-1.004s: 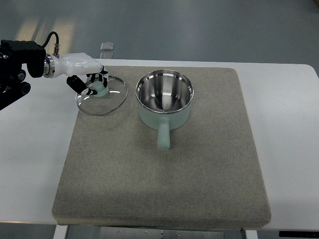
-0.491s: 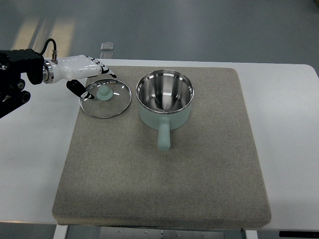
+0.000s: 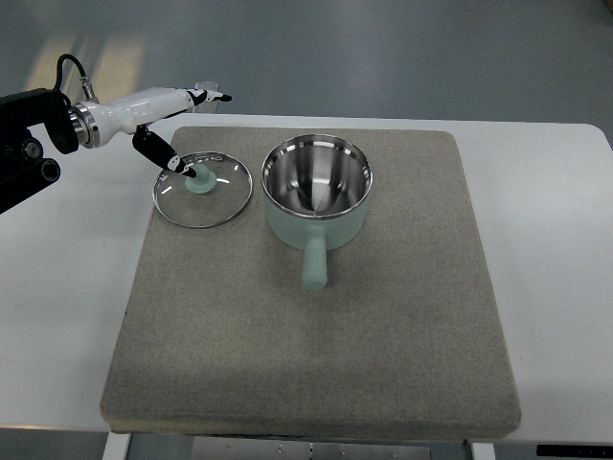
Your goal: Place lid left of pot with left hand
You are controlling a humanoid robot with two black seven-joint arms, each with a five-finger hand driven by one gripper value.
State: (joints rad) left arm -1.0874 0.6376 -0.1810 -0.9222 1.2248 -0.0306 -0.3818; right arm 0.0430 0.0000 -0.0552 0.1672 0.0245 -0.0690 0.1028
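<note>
One grey mat (image 3: 316, 326) fills most of your frame on the white table (image 3: 546, 240), and the mint pot (image 3: 316, 196) sits upper centre on it, handle pointing toward the bottom edge. Your glass lid (image 3: 203, 188) lies flat on the mat just left of the pot, close beside it, with its mint knob up. You have the left hand (image 3: 170, 113) at upper left with fingers spread and holding nothing, thumb tip right by the knob.
</note>
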